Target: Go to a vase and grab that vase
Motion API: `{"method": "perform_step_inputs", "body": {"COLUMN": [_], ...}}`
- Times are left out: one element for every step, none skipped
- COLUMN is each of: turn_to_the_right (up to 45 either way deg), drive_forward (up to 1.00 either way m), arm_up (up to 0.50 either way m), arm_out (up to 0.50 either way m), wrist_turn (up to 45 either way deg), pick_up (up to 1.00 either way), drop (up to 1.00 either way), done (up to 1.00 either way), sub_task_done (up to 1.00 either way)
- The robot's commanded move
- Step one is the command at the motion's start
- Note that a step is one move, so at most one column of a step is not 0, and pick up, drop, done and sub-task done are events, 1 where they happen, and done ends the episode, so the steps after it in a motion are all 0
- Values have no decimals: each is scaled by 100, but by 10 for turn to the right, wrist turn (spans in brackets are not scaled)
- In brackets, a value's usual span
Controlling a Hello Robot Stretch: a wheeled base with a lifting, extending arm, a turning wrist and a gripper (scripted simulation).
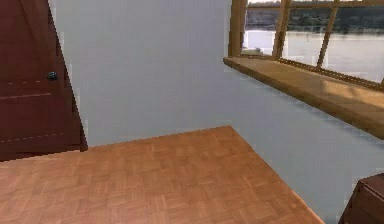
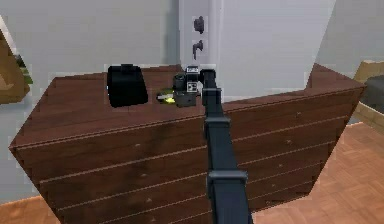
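The forward view gives a door (image 1: 30, 85) and window (image 1: 318, 38); the arm side view has the gripper (image 2: 180, 92) at a dresser (image 2: 120, 155) top near a black object (image 2: 127, 85), and I cannot tell whether it holds anything.

Forward view faces wall (image 1: 150, 70); arm side view close above dresser (image 2: 150, 140)

No readable text, label, number or sign here; black marks on my arm's (image 2: 224, 150) white squares (image 2: 193, 71) illegible.

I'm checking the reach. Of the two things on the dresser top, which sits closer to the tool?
The small yellow-green thing, right by the tool; the bulky black one stands farther left.
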Motion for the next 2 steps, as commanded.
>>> {"method": "perform_step_inputs", "body": {"turn_to_the_right": [0, 0], "drive_forward": [0, 0], "arm_up": [10, 0], "arm_out": [0, 0], "wrist_turn": [0, 0], "pick_up": [0, 0], "drop": [0, 0], "done": [0, 100], "sub_task_done": [0, 0]}}
